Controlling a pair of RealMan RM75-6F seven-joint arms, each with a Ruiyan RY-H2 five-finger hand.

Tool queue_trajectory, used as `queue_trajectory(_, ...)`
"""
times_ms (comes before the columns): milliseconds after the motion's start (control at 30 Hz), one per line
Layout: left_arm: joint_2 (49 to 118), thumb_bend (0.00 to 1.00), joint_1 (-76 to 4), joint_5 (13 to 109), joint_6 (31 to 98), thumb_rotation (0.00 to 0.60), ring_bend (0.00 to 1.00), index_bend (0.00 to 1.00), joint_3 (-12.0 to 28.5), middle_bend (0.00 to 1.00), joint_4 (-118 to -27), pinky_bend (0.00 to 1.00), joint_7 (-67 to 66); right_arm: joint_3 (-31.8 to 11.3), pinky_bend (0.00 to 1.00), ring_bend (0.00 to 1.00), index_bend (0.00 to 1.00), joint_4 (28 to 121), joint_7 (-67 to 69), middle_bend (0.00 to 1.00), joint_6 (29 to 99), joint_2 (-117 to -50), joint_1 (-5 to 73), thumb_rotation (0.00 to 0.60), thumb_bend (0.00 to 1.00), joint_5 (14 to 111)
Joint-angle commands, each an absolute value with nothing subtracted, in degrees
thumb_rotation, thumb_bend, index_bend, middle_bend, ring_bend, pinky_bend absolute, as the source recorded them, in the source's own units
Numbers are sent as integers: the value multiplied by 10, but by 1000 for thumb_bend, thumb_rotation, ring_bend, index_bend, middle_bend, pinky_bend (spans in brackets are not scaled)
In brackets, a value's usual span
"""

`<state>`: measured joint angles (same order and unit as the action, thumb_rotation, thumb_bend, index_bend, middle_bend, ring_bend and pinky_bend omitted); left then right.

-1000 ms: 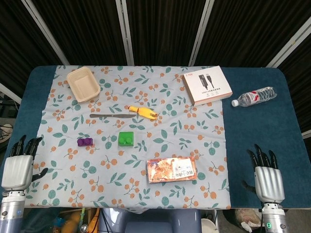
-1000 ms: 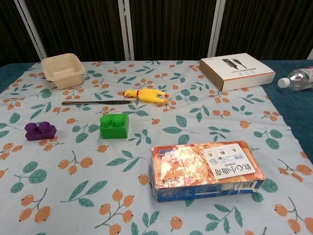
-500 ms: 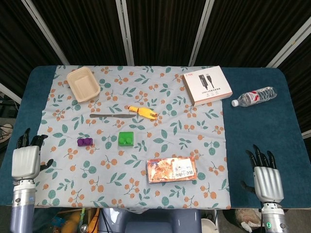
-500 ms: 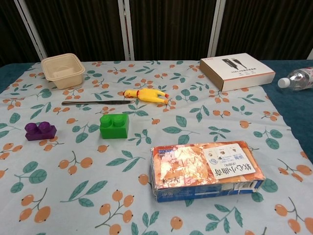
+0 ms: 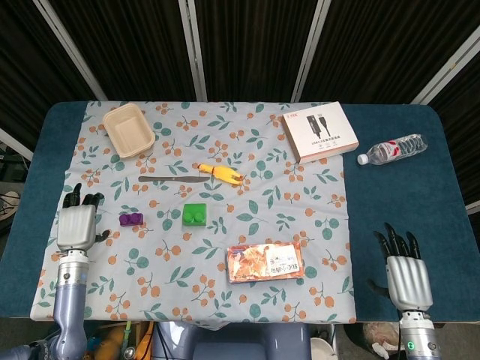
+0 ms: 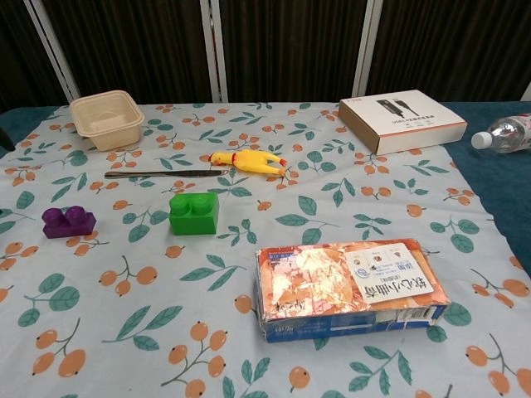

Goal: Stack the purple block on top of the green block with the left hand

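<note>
The left hand [image 5: 77,223] hovers empty, fingers apart, just left of the purple block [image 5: 130,219]; the right hand [image 5: 406,276] is empty, idle. The green block [image 5: 195,214] sits near, apart. Risk: fingers nudging the small block away. The knife [image 5: 168,178] lies behind, clear of the path.

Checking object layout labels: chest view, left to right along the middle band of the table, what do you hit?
purple block → green block → snack package. Neither hand shows in this view.
</note>
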<state>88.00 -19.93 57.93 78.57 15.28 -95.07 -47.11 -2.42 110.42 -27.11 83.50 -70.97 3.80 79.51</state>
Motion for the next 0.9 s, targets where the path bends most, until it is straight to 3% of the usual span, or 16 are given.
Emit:
queue_trajectory(33,902,173,-214,566,783,600,29,254,151,288,-927,143,-482,-25,0,162,164,1103,-272,77,833,-711,40,600,151,792)
queue_trajectory(900,1023,176,-271,537,758,600,61,272,139,319,-755,143,-467,-32,0,162,164,1095,-283,77,829,-718,48,600,150,767)
